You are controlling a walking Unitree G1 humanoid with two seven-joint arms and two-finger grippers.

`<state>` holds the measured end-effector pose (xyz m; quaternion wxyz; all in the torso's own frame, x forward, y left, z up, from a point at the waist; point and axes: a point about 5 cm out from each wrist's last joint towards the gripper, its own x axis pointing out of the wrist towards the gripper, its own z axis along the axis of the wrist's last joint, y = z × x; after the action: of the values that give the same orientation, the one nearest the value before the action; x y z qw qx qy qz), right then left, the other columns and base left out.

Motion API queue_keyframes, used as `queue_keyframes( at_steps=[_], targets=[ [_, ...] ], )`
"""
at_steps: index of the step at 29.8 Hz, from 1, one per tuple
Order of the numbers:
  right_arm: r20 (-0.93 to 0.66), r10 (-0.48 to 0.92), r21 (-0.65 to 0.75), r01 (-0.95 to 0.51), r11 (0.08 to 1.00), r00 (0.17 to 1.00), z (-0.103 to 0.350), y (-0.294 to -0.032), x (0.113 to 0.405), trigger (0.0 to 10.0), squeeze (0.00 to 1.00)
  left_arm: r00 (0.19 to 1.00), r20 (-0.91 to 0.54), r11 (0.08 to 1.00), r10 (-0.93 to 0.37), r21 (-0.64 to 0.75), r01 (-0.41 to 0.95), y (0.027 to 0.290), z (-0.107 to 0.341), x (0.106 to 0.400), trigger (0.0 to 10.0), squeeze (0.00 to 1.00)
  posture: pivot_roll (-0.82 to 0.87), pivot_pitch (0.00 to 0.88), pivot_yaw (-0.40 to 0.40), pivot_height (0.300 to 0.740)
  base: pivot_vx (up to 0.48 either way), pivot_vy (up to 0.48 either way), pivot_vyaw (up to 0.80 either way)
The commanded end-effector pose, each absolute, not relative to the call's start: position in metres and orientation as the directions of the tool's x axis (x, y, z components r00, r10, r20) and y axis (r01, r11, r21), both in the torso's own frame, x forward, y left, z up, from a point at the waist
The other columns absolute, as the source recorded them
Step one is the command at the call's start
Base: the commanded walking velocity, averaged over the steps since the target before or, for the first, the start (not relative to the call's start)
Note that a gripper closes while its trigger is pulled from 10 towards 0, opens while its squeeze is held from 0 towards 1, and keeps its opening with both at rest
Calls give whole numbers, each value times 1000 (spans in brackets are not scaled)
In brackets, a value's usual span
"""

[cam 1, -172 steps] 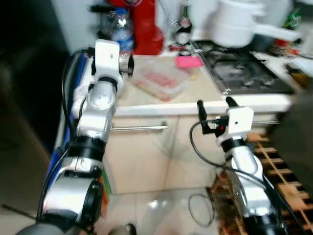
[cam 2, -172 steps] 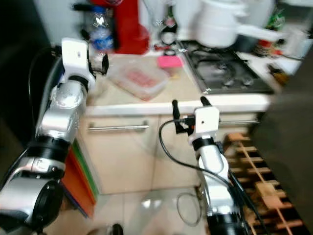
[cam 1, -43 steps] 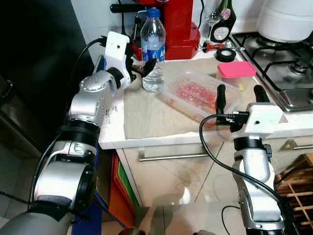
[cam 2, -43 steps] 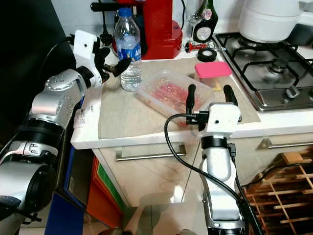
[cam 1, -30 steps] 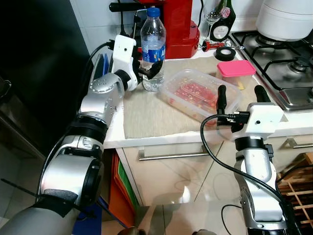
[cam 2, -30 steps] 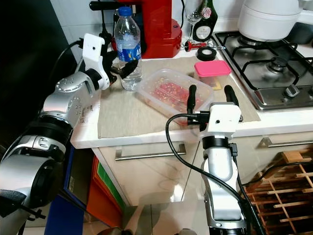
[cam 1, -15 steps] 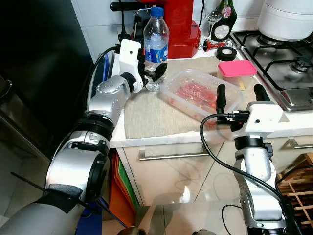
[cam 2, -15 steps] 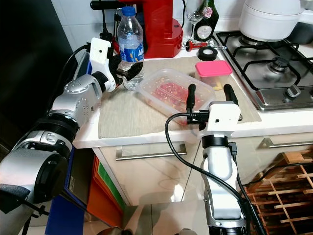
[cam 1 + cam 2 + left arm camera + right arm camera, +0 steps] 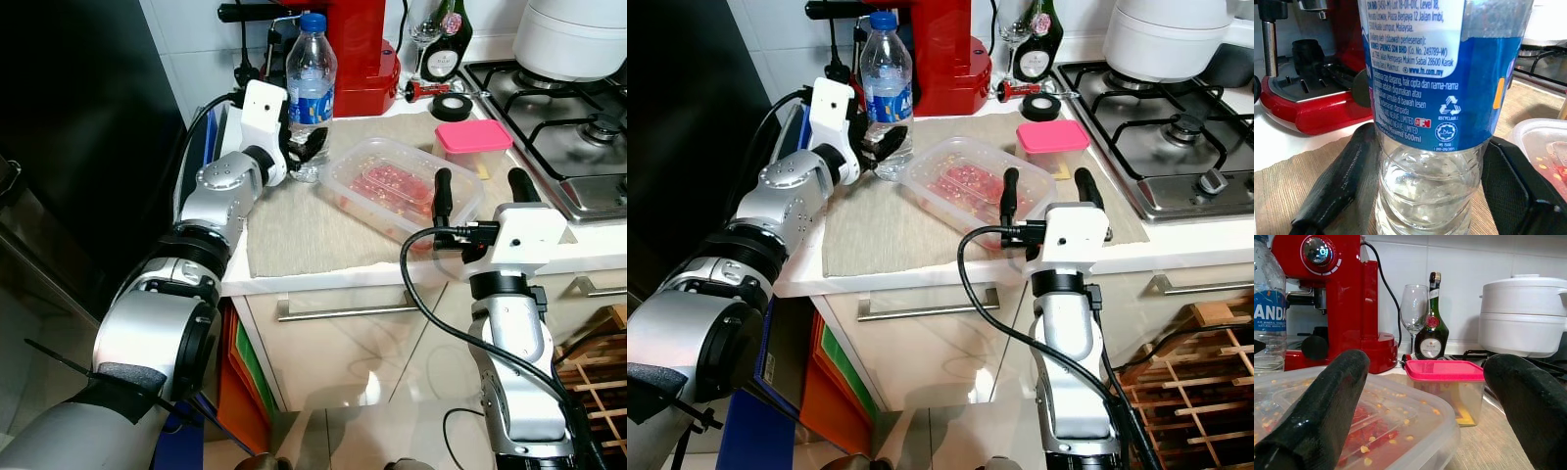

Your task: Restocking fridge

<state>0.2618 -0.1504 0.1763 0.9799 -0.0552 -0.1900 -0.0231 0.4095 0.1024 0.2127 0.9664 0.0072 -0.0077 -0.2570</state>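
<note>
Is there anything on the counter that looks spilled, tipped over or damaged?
Nothing stands out. The water bottle stands upright between the left gripper fingers. The clear food container and the pink-lidded tub sit closed and level on the mat. The right gripper is at the container's near edge.

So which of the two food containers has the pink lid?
The small tub near the stove; the larger container beside it has a clear lid.
</note>
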Motion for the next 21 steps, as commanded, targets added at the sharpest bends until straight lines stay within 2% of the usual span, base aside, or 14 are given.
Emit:
queue_keyframes(
  at_steps=[1,6,10,13,21],
  targets=[
    [370,-17,-101,58,993,929,177,-148,263,10000,0,869,-18,869,-495,13,495,101,209,410,0,0,-135,55,91,740,0,0,0],
    [368,-17,-103,59,993,930,177,-149,263,10000,0,868,7,868,-496,-2,496,102,212,410,0,0,-138,58,89,740,0,0,0],
    [366,-15,-105,58,993,930,177,-149,262,10000,0,859,61,861,-508,37,507,100,219,408,0,0,-135,57,86,740,0,0,0],
    [362,-13,-107,56,993,932,175,-149,262,10000,0,840,124,849,-528,78,523,97,228,404,0,0,-132,58,85,740,0,0,0],
    [358,-6,-108,48,993,934,173,-147,263,10000,0,786,224,815,-576,85,573,93,244,391,0,0,-118,51,84,740,0,0,0]
  ],
)
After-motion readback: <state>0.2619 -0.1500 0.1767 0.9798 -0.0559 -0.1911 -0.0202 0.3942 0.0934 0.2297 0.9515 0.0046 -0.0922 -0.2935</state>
